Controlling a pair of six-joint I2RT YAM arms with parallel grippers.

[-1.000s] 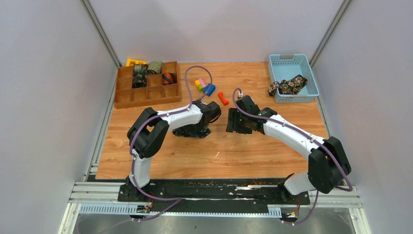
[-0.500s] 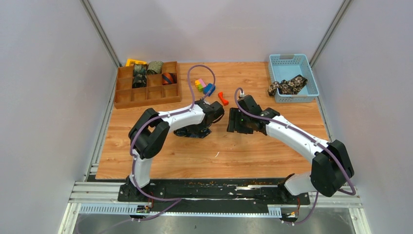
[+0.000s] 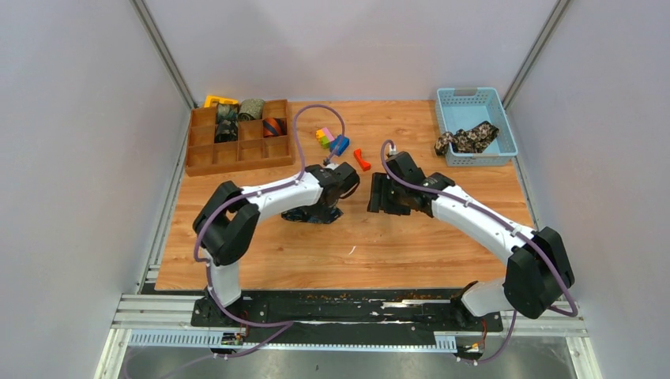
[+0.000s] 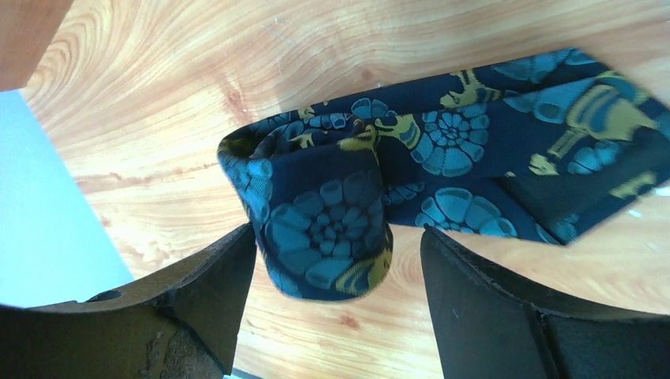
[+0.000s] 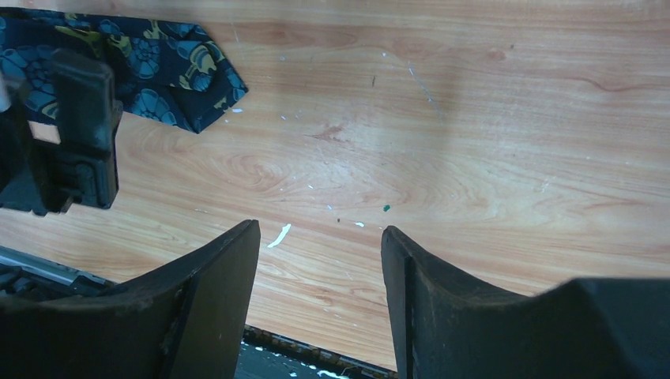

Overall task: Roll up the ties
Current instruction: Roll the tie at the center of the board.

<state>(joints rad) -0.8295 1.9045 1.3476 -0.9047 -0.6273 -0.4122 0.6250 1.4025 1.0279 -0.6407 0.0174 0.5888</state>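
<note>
Midway through rolling the navy paisley tie [image 4: 324, 229], flat on the bench [image 3: 261, 260] near its middle. Wound at one end into a short fat coil, with the rest of the strip running flat away to a pointed tip, caught in the corner of the right wrist view. Straddled by the left pincer [image 4: 338, 249], spread wide: one finger against the coil's side, the other just clear of it, so clamped on nothing. Hard to judge the length left to roll, with the arm covering the fabric from overhead; probably a fair part.

Next, by this reading: close gently on the coil, or keep it caged, and turn it over along the flat strip, holding the edges in line to avoid a cone. Calls too for the right pincer [image 5: 320, 260], likewise spread and empty over bare wood near the tip, to press down the free end and keep the strip taut.

Farther out: a few rolled ties [image 3: 251, 109] in the back cells of the wooden tray [image 3: 237, 154] at the far left, judged done. At the far right, a black-tan floral tie [image 3: 468, 140] draped loose over the edge of the blue basket [image 3: 490, 110], judged to be waiting. Between tray and basket, some coloured blocks [image 3: 332, 140], no part of the job.
</note>
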